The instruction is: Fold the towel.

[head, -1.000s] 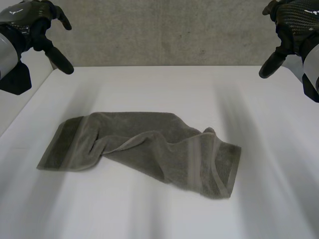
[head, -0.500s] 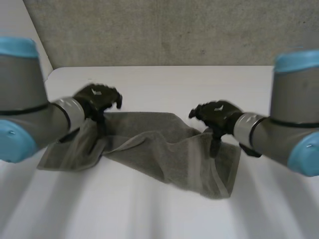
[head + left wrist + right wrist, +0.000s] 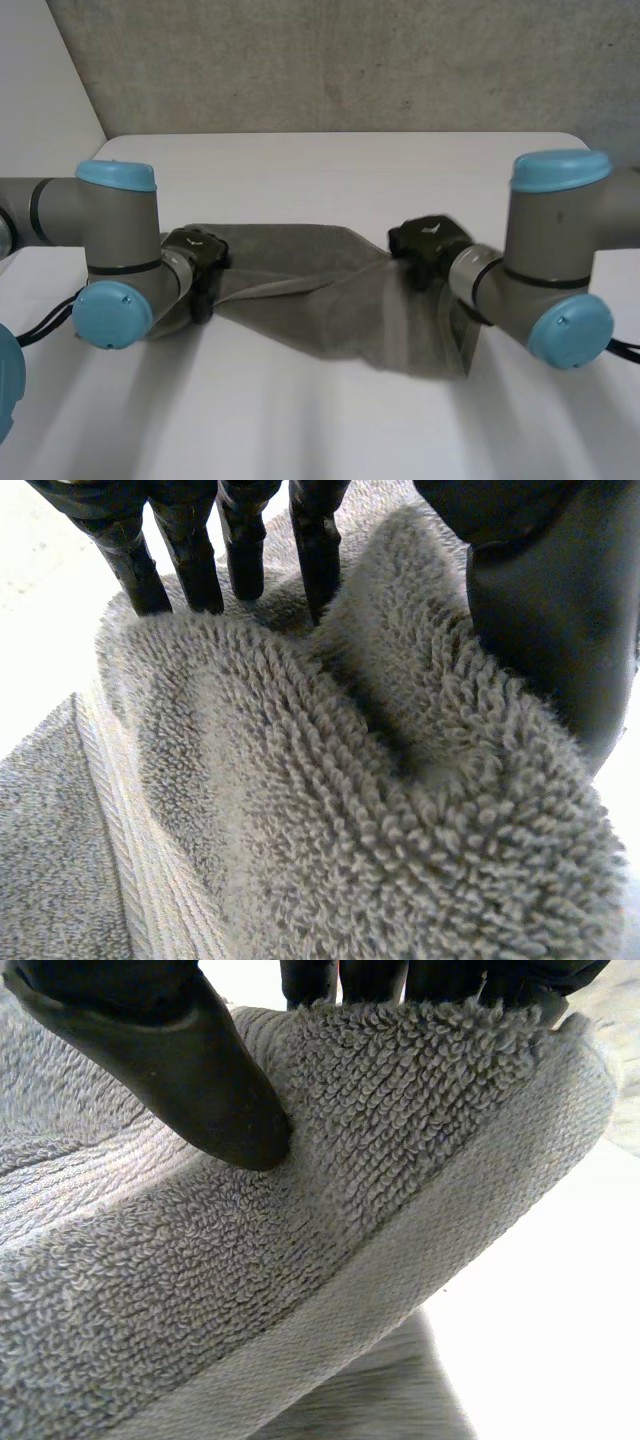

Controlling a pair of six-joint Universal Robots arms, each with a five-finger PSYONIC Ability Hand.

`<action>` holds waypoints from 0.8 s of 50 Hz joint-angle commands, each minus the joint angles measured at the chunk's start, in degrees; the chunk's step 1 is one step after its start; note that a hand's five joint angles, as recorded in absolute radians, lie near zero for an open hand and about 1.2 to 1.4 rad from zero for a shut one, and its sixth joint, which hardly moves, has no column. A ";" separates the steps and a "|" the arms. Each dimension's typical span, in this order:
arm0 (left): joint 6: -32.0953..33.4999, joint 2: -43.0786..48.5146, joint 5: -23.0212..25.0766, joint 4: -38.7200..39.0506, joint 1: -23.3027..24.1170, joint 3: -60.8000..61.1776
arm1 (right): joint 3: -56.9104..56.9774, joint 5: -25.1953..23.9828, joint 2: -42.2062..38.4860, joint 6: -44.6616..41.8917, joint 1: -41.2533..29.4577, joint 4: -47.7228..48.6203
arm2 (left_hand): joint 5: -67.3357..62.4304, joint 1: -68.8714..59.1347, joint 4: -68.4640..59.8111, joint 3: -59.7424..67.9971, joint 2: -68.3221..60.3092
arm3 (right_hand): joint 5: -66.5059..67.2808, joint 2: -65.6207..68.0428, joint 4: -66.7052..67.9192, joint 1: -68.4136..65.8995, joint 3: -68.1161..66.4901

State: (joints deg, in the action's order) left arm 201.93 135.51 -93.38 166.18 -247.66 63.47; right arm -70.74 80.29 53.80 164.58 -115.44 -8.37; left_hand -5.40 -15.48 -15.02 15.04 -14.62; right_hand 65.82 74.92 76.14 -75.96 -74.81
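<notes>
Towel point(image 3: 320, 300): a grey-green terry cloth with a flat woven band near its hem. It lies crumpled across the middle of the white table point(image 3: 330, 170), spread between my 2 hands. In the head view its far edge runs fairly straight from one hand to the other. A raised crease crosses it on a slant, and the near edge bulges toward the camera. The right end reaches nearest to me.

My black left hand point(image 3: 195, 252) is at the towel's left end, close to the far edge. In the left wrist view its fingers point(image 3: 185, 550) dig into the pile on one side of a lifted ridge of cloth and the thumb point(image 3: 545, 620) presses the other side, so it is pinching the towel.

My black right hand point(image 3: 428, 240) sits at the right end, also near the far edge. In the right wrist view the thumb point(image 3: 190, 1070) pushes into the loops of a raised fold while the fingers come over its far side, so this hand grips the towel too. The smooth hem band curves along the fold's edge there, lifted clear of the table.
</notes>
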 commanded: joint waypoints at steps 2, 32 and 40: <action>0.04 -0.95 -1.18 0.28 0.34 0.08 | -0.37 10.31 4.65 -0.58 6.18 4.68 | -1.04 -0.96 -1.42 1.40 -1.82 | 4.18 5.08 3.86 -4.04 -5.19; -0.14 -3.33 -2.59 0.28 2.62 3.15 | -0.28 10.50 2.89 -0.84 7.42 4.68 | -13.15 -13.07 -13.53 13.51 -13.93 | 4.18 5.08 3.86 -4.04 -5.19; -0.84 -14.40 -2.42 1.16 3.41 9.31 | -0.63 10.41 2.71 -0.84 7.42 4.59 | -13.15 -13.07 -13.53 13.51 -13.93 | 4.18 5.08 3.86 -4.04 -5.19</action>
State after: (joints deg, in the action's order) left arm 201.60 127.93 -96.02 166.61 -244.27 69.02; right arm -71.15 90.79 56.62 163.76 -108.03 -3.75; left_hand -18.88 -28.82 -29.92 30.07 -29.83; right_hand 65.83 74.92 76.41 -76.16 -74.95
